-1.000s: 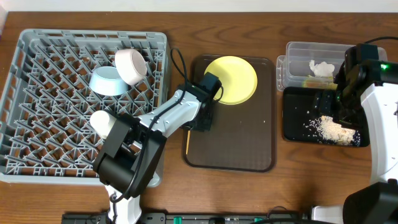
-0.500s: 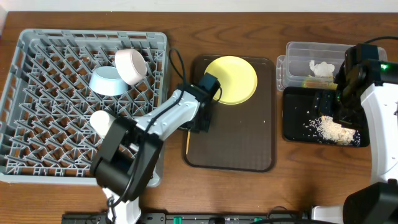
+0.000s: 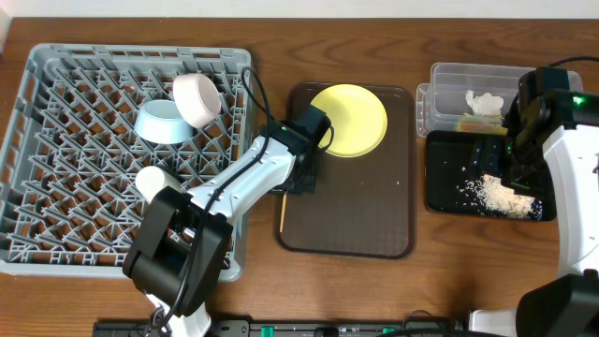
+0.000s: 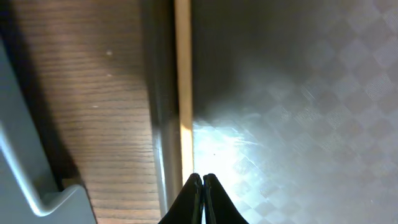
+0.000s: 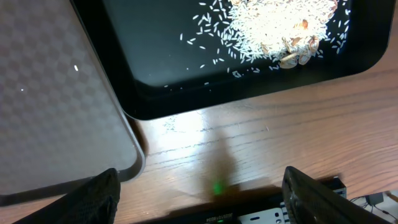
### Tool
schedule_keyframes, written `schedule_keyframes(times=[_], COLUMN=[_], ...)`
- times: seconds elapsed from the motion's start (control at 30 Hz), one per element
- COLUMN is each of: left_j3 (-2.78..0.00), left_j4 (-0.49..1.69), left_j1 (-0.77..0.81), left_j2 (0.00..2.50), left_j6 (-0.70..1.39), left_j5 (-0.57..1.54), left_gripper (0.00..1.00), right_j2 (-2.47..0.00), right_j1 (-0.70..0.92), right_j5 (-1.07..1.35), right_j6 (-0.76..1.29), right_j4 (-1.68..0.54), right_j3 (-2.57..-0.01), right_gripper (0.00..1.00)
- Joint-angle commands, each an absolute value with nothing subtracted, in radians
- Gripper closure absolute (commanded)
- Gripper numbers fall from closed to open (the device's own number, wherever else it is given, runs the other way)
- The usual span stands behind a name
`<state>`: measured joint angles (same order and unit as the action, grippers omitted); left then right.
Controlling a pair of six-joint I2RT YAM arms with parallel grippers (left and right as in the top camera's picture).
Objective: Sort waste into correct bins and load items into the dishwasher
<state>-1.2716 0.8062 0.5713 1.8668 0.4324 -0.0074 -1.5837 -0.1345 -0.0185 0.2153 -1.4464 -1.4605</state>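
The grey dish rack (image 3: 56, 215) holds the light blue bowl (image 3: 159, 123), the white bowl (image 3: 197, 99) and the small white cup (image 3: 153, 183). The yellow plate (image 3: 348, 120) lies on the dark brown serving tray (image 3: 356, 215). A wooden chopstick (image 3: 281, 212) lies along that tray's left rim, also in the left wrist view (image 4: 183, 87). My left gripper (image 3: 303, 182) is shut, its tips (image 4: 202, 179) over the chopstick, well short of its near end. My right gripper (image 5: 205, 199) is open and empty over the black tray (image 3: 445, 187) of rice scraps (image 3: 494, 192). The clear tub (image 3: 449, 80) holds the napkin (image 3: 484, 102) and a strip of wrapper (image 3: 466, 121).
In the right wrist view, the black tray's front rim (image 5: 186, 106) sits next to the serving tray's corner (image 5: 56, 93), with bare wooden table in front. A cable loops from the left arm over the rack's right edge (image 3: 245, 103).
The left arm's elbow and lower links have swung a little to the left. Its gripper has stayed at the serving tray's left rim. The right arm has not moved.
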Motion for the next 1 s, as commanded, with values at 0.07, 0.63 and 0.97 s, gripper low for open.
schedule_keyframes(times=[0.07,0.63,0.97], left_j3=[-1.287,-1.287,-1.287], left_j4=[0.815,0.814,0.814], left_j1=[0.569,0.569,0.569], left_j2=[1.861,1.861,1.861], left_j6=[0.496,0.496,0.495], left_j5=[-0.064,-0.065,-0.065], left_gripper=[0.94,0.94,0.94], right_j2=[-1.582,-1.582,-1.582], right_j1=[-0.145,-0.145,-0.145], right_j5=[-0.018,-0.018,-0.018], right_j6=[0.205,0.213,0.213], right_j4=[-1.451,-1.458,-1.457], right_j3=[-1.471,-1.471,-1.471], right_gripper=[0.18,0.19,0.19])
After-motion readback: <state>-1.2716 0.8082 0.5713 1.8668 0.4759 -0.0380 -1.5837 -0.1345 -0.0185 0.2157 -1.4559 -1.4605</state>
